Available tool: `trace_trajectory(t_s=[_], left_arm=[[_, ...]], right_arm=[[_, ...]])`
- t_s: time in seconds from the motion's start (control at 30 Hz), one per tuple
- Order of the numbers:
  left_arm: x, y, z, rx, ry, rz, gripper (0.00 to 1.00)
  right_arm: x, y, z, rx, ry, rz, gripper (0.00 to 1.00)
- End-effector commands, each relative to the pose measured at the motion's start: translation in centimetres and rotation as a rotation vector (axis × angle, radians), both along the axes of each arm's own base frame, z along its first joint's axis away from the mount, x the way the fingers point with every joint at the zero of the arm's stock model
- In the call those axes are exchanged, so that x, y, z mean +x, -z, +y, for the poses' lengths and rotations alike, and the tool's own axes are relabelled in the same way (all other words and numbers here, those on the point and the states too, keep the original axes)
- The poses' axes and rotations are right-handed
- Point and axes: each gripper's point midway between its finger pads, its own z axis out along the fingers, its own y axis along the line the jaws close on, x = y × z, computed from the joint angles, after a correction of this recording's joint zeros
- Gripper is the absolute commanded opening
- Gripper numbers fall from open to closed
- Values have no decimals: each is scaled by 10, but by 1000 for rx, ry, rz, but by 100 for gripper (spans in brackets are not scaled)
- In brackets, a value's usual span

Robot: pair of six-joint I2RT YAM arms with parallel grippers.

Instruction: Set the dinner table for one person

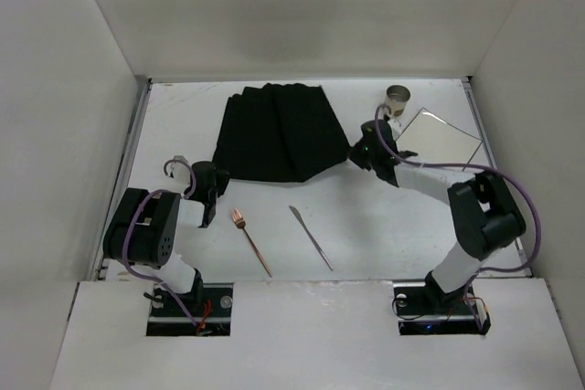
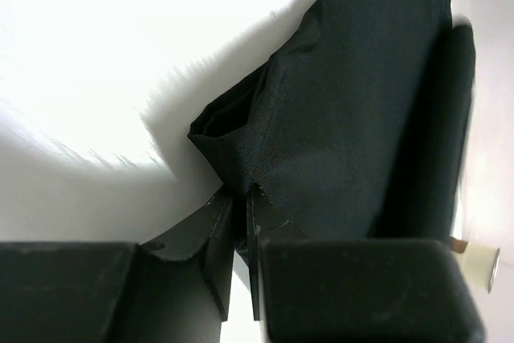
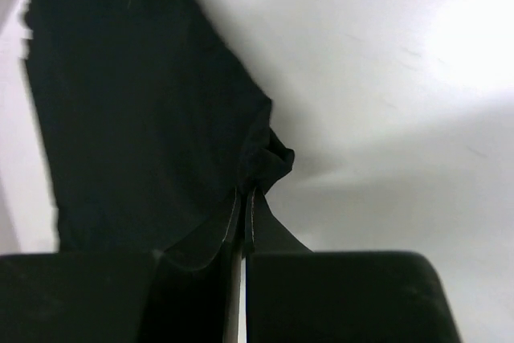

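Where the mat (image 1: 279, 134) bunches at its near corners, folds hide how much cloth is caught. The left gripper (image 2: 238, 198) and right gripper (image 3: 246, 196) each pinch one corner, jaws pressed together. Matte white and flat, the table (image 1: 384, 226) spreads beneath everything, its far middle covered by the mat.
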Motion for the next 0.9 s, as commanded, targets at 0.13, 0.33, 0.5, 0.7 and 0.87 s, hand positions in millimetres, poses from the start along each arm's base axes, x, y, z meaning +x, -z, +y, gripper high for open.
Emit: trace_trajectory(t_s=[0.13,0.33,0.5,0.7,0.87], left_arm=[[-5,3,10,68,-25,14,6],[-14,-5,6,82,-16,12,6],[-28,-16,9,143,-5,9,6],[-59,-16,14,214,19,55,6],[-93,-7,19,263,31,118,8]], right_arm=[[-68,42,-45,-104,87,42,2],[-94,52,-40,-130,40,95,3],[-92,54,-59,-138,70,87,3],[-83,53,-54,-114,45,79,3],[-104,63,-56,-114,17,117,3]])
